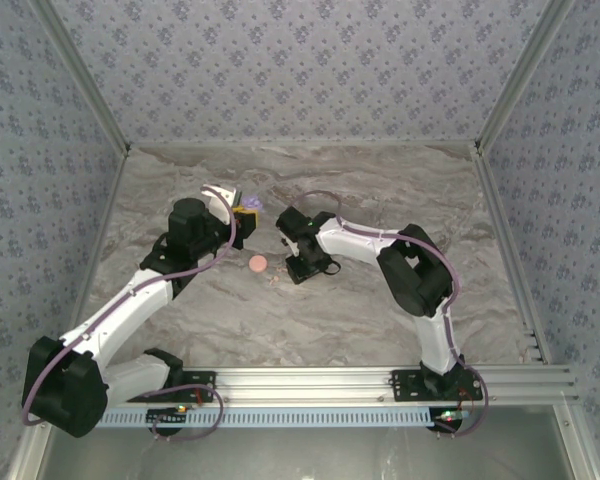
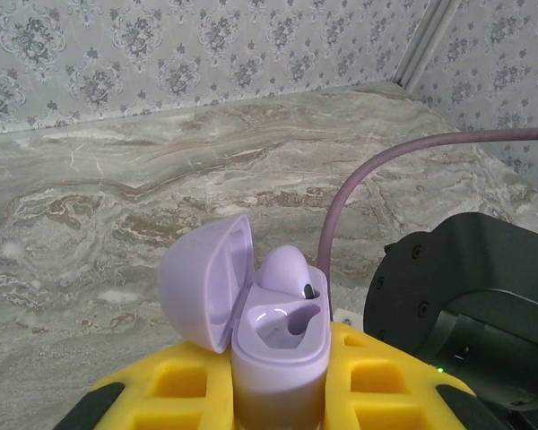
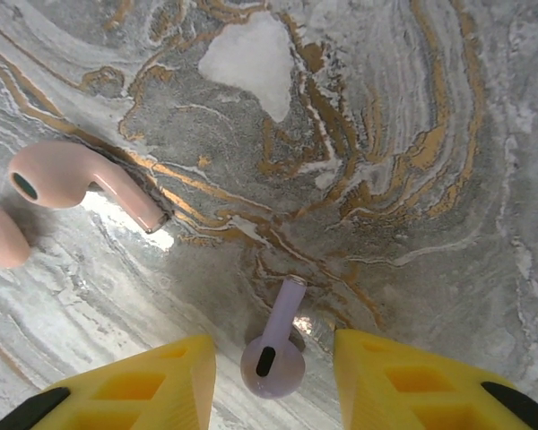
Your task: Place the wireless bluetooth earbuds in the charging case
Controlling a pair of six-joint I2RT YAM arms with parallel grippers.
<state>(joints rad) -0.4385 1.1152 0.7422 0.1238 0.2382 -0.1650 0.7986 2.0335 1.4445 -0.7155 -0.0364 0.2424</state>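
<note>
Fingers (image 3: pixel 152 381) of right gripper (image 3: pixel 271 348) partly open and closing, gripping nothing. The lavender earbud (image 3: pixel 273 365) lies flat on marble table (image 3: pixel 412 134) in the gap between them, stem pointing away from the wrist. Other side: left gripper (image 2: pixel 278 399) clamped on charging case (image 2: pixel 278 358), lid (image 2: pixel 202 282) flipped open, seated earbud (image 2: pixel 287 267) in one socket, empty socket (image 2: pixel 282 324) beside it.

Risks, as judged:
- Bud is small, rounded and flat on stone, so closing pads may squirt it out, or catch the stem alone and let it swing.
- Bad grip angle means the stem won't line up with the socket.
- Push on insertion could shift the case in the left pads or knock the open lid.
- Two pink earbuds (image 3: pixel 72 179) lie off to one side, apart from the fingers; a skewed descent could scatter them.

Views:
- Right wrist camera resolves bud orientation and the finger straddle.
- Top camera reduces buds to specks but gives spacing of both arms, with salmon-pink disc (image 1: pixel 258 264) between them.
- Left wrist camera shows which socket is free; top camera can't resolve that.
</note>
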